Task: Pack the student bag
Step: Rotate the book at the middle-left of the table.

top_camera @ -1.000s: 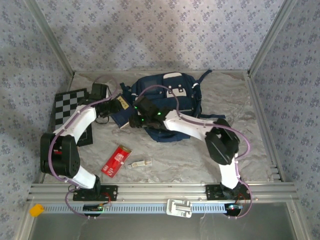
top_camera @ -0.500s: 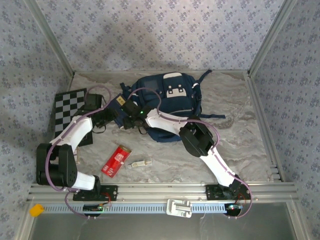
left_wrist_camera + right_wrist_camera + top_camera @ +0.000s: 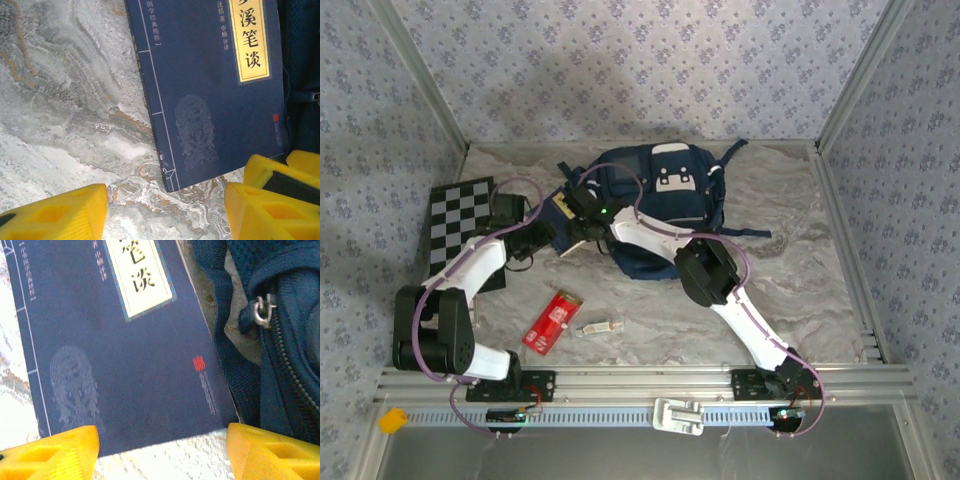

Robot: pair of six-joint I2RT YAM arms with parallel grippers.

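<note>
Yellow block (image 3: pixel 393 420): on the metal ledge in front of the bench's near-left corner, well apart from everything else.
Chequered board (image 3: pixel 453 212): flat along the bench's left edge; the left arm crosses its near right part.
Left gripper (image 3: pixel 166 205): beside the bag's left flank, fingers spread wide with nothing between them. It hangs over bare marbled bench, and the book's near corner lies between the fingers.
Red packet (image 3: pixel 552 321): flat and aslant, near the bench's front edge, left of centre.
Book (image 3: pixel 210 90): dark blue, with a cream title label. It lies flat on the bench, its right edge against the bag's fabric.
Right gripper (image 3: pixel 162 442): just beside the left gripper, jaws wide and holding nothing, poised over the book's near edge.
Clear item (image 3: pixel 600 326): small and pale, just right of the red packet; too small to identify.
Student bag (image 3: pixel 665 190): navy, lying at the middle of the bench's far edge, with its white patch uppermost. The right arm lies across its near left part and hides it.
White fitting (image 3: pixel 678 415): on the front rail, between the two arm bases.
Top view: gives the whole layout, with both arms converging at the bag's left side.
Wrist views: give the book's printed characters and emblem.
Right wrist view: gives a metal zip pull (image 3: pixel 261 310) on the bag.
</note>
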